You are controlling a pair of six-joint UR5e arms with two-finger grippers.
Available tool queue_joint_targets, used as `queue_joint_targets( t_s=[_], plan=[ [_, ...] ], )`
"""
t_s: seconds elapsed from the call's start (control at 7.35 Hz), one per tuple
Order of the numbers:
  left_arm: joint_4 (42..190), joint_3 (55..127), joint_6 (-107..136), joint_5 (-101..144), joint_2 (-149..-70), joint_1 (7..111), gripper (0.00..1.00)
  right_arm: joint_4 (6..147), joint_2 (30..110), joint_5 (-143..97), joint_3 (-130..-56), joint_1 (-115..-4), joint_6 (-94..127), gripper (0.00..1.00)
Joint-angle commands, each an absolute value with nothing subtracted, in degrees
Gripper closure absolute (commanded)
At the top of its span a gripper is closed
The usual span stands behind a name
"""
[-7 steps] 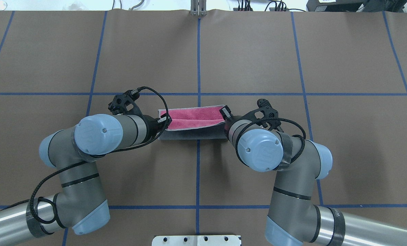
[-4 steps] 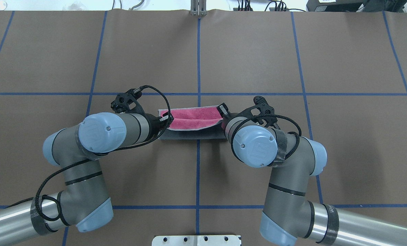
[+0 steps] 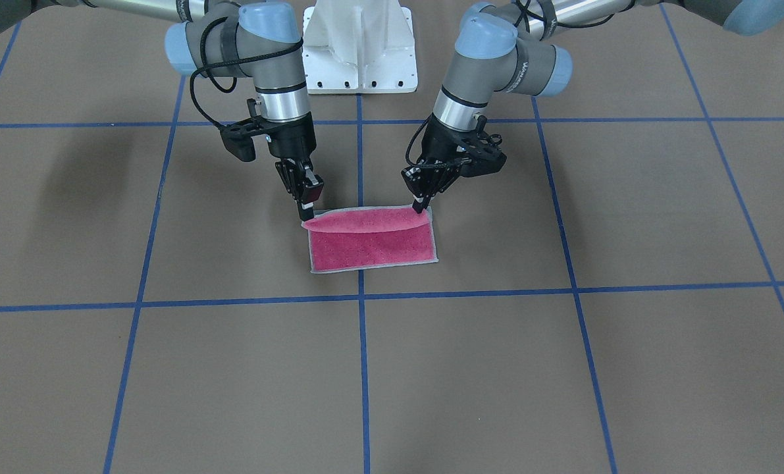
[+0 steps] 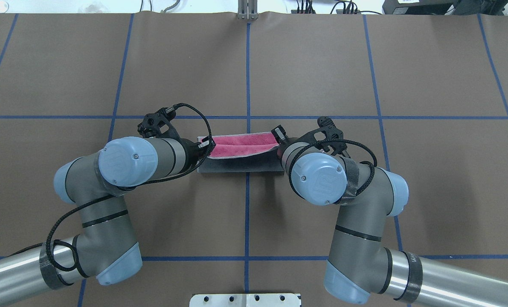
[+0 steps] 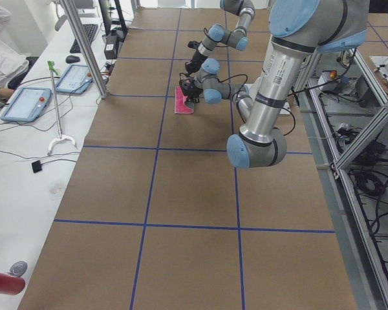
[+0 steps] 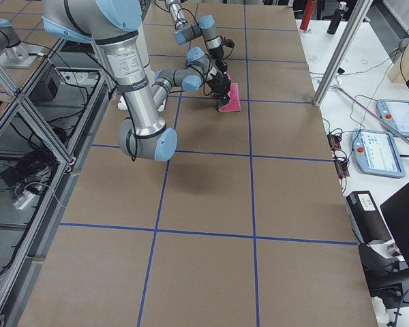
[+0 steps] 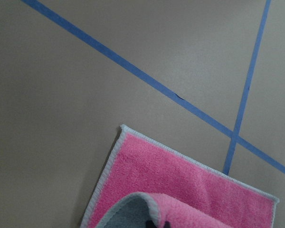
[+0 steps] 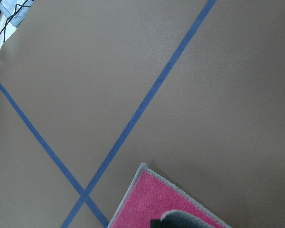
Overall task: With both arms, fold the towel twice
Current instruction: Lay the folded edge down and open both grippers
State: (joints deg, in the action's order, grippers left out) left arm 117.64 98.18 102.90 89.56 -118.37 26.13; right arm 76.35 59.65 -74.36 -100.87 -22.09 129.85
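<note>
Towel (image 3: 372, 249) half-flat on table (image 3: 563, 368). Front view: L jaws & R jaws each clenched on a raised corner. Overhead: it sags btwn jaws, grey side (image 4: 236, 166) behind them. Wrist cams: far hem (image 7: 194, 162) ahead of jaws. Move both level, same pace, land hem on hem.

Bright, even light from above; soft shadows lie at the front-facing view's left. Both wrist views seem slightly blurred along their lower edges.
</note>
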Motion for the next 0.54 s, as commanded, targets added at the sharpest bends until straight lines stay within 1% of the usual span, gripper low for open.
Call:
queue_joint_targets(
  t_s=[0.0, 0.14, 0.41],
  plan=[
    [117.95, 95.2, 102.92, 89.56, -119.96, 26.19, 1.0, 76.29, 59.42, -74.44, -99.94, -22.32, 129.73, 1.0],
    [118.04, 94.49, 102.92, 89.56, -120.23, 26.19, 1.0, 76.29, 59.33, -74.44, -99.84, -22.24, 129.73, 1.0],
    [118.21, 94.48, 102.83, 89.56, -120.24, 26.37, 1.0, 76.2, 56.44, -74.44, -96.17, -22.41, 129.73, 1.0]
  ],
)
